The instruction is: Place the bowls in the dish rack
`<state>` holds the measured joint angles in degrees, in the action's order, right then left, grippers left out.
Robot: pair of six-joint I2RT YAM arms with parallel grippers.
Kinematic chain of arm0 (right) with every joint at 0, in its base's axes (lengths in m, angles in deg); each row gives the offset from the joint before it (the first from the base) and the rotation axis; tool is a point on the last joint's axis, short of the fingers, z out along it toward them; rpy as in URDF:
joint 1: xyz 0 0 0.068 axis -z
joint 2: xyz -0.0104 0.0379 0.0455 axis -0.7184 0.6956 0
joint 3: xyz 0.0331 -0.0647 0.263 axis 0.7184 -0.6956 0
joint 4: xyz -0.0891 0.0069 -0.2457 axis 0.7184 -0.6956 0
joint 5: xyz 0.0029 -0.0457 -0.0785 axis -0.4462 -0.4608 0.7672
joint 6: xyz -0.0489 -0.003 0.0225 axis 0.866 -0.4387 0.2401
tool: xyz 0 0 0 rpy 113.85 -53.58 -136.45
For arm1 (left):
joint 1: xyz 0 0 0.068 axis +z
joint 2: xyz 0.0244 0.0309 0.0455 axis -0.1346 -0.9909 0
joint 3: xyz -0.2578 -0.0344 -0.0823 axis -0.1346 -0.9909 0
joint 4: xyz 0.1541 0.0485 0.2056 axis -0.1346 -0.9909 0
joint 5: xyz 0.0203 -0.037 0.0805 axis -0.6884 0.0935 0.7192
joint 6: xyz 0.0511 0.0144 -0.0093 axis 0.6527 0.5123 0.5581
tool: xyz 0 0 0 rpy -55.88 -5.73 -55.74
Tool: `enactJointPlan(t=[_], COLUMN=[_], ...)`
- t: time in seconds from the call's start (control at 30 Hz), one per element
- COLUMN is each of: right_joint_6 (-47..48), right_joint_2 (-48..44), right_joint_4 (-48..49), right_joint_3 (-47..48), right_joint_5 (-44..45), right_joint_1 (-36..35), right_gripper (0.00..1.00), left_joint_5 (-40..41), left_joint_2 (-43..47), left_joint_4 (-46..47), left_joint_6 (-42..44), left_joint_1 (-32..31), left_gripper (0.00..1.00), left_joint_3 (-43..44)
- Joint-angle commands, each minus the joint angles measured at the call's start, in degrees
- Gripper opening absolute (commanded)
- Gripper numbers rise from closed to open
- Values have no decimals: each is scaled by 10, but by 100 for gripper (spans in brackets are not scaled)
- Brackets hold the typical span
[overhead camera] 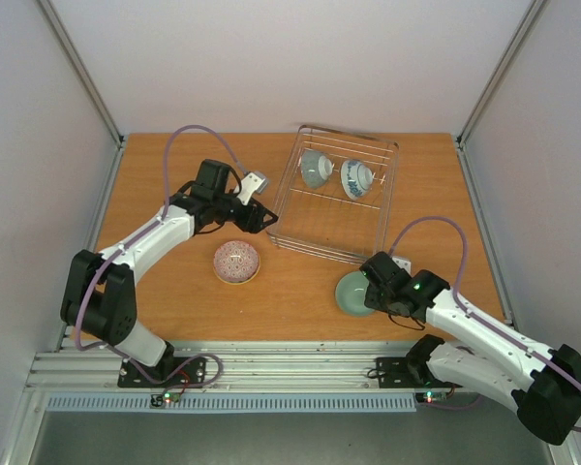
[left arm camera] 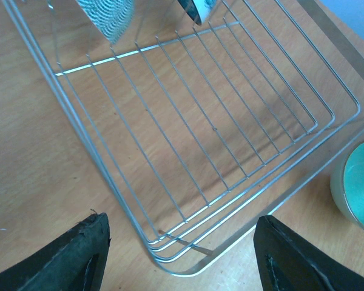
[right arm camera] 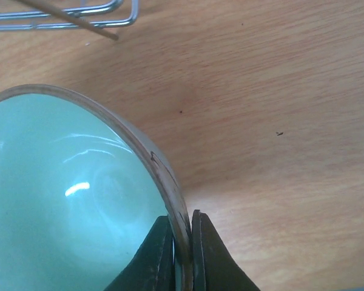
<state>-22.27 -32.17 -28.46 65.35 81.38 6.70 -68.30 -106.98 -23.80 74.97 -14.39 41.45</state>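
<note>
1. Top view: the dish rack point(overhead camera: 324, 228) is sitting on the desk point(overhead camera: 155, 194) toward 1 o'clock from the middle.
   - Two bowls are already standing on edge inside its far half: a pale bowl point(overhead camera: 316, 168) and, at its 3 o'clock, a blue-and-white bowl point(overhead camera: 356, 178).
   - Two bowls are waiting on the desk: a pink patterned bowl point(overhead camera: 236, 262) at the rack's 8 o'clock, and a green bowl point(overhead camera: 351, 293) just off its near edge at 5 o'clock.
   - The left fingers point(overhead camera: 261, 218) are hovering by the rack's near-left corner. The right fingers point(overhead camera: 371, 294) are sitting at the green bowl's 3 o'clock rim.
   - Judging from this, the task is running about half done.

2. Left wrist view: the left fingers point(left arm camera: 79, 254) are standing wide apart and holding nothing.
   - They are looking down over the rack's near corner point(left arm camera: 170, 257), and this part of the rack is showing no bowl.
   - The blue-and-white bowl point(left arm camera: 106, 15) is peeking in at 12 o'clock and the green bowl point(left arm camera: 358, 185) at 3 o'clock, outside the wire.

3. Right wrist view: the right fingers point(right arm camera: 206, 254) are pinching the green bowl's point(right arm camera: 67, 194) rim, one inside and one outside.
   - The bowl appears to be resting upright on the desk, not lifted yet.
   - A rack corner point(right arm camera: 79, 18) is showing at 11 o'clock, apart from the bowl.
   - My read: green is going in next, pink after that.
</note>
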Motion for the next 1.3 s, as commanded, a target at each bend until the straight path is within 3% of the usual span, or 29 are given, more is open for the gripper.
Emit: enactJointPlan(t=[0.0,0.33,0.83,1.27], right_joint_6=[29,72,163,196], right_joint_2=[-30,-15,150,183], right_joint_4=[-48,-41,114,167], right_joint_3=[65,156,241,292], right_joint_5=[28,61,71,39], right_joint_1=[-27,-76,-76,-81], right_gripper=[1,1,1,1], left_joint_5=[-17,-3,-30,-32], left_joint_2=[-12,-8,-4,-10], left_joint_4=[-32,-79,-100,-96], left_joint_6=[11,33,46,49], left_joint_1=[-30,-98,-111,-111], left_gripper=[66,66,66,67], left_joint_3=[33,66,71,65])
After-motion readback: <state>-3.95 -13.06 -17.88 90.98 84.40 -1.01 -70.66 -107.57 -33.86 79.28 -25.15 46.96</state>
